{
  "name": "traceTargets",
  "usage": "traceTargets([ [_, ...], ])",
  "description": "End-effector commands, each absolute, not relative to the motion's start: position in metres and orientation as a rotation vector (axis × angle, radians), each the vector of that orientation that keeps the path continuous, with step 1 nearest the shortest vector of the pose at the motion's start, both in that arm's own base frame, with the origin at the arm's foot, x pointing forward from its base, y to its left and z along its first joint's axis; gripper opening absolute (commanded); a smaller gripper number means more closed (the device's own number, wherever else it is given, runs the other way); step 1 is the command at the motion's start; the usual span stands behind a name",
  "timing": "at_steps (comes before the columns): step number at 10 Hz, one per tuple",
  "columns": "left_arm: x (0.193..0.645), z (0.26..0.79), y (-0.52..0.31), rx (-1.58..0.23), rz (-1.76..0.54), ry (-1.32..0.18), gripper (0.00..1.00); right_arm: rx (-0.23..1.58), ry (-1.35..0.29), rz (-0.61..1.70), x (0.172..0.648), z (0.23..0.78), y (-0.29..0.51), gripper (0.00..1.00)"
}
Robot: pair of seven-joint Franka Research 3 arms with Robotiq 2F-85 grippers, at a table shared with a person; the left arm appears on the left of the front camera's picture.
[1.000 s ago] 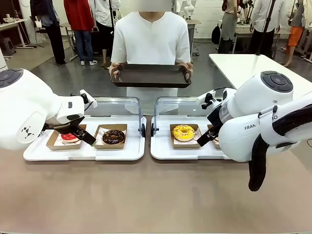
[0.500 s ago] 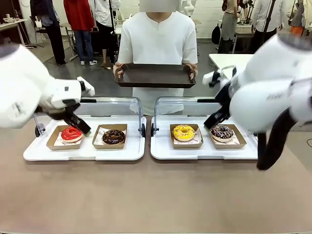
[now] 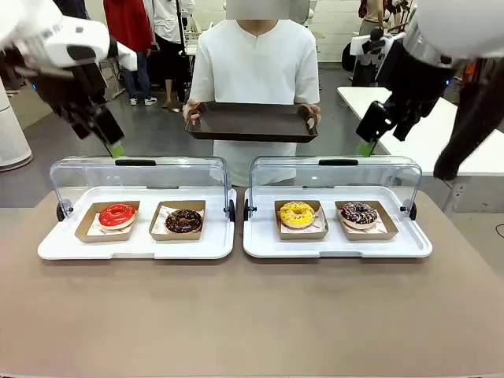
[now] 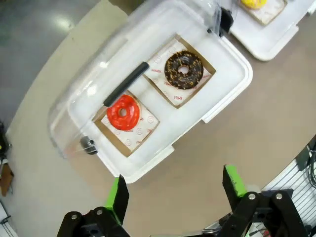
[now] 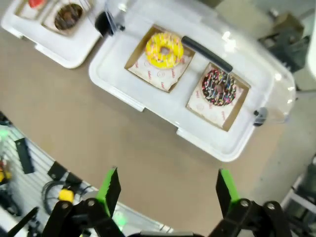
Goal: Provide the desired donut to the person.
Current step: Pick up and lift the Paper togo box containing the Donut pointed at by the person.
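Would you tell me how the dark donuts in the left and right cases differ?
The left dark donut has chocolate icing with pale crumbs; the right dark donut carries multicoloured sprinkles. The left one is the inner of its pair, beside the red donut; the right one the outer, beside the yellow donut. Both lie on brown card trays.

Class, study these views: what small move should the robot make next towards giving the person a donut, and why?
Probably pause with both arms high until a choice is signalled. The left gripper and right gripper hang open and empty above the table; the person just holds the dark tray, pointing at neither the red donut, chocolate donut, yellow donut nor sprinkled donut.
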State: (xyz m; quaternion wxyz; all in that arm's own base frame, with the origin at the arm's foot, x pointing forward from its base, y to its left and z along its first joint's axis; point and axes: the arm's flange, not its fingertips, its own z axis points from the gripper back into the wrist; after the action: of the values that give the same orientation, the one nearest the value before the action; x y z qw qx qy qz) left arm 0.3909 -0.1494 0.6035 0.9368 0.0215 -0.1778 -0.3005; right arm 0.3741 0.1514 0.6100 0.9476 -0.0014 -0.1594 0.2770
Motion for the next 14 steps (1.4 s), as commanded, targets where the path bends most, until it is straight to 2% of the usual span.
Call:
traceTargets([
  [1,0.404,0.607,-0.151,0.087,-0.543,-0.352,1.0,-0.047,-0.312,0.526,0.38,0.611,0.164,1.0],
  [2,0.391,0.604,-0.149,0.044,-0.614,-0.363,1.0,-0.003,-0.324,0.564,0.374,0.61,0.151,1.0],
  [8,0.394,0.605,-0.15,0.05,-0.599,-0.35,1.0,-0.007,-0.32,0.554,0.376,0.614,0.157,1.0],
  [9,0.401,0.607,-0.126,-0.202,-0.752,-0.199,1.0,0.068,-0.234,0.731,0.383,0.604,0.126,1.0],
  [10,0.404,0.612,-0.093,-0.492,-0.938,-0.162,1.0,0.303,-0.248,0.862,0.382,0.602,0.092,1.0],
  [12,0.413,0.62,-0.044,-0.851,-1.151,-0.266,1.0,0.527,-0.313,1.101,0.384,0.603,0.035,1.0],
  [14,0.425,0.624,0.005,-1.024,-1.267,-0.356,1.0,0.69,-0.44,1.176,0.391,0.601,-0.023,1.0],
])
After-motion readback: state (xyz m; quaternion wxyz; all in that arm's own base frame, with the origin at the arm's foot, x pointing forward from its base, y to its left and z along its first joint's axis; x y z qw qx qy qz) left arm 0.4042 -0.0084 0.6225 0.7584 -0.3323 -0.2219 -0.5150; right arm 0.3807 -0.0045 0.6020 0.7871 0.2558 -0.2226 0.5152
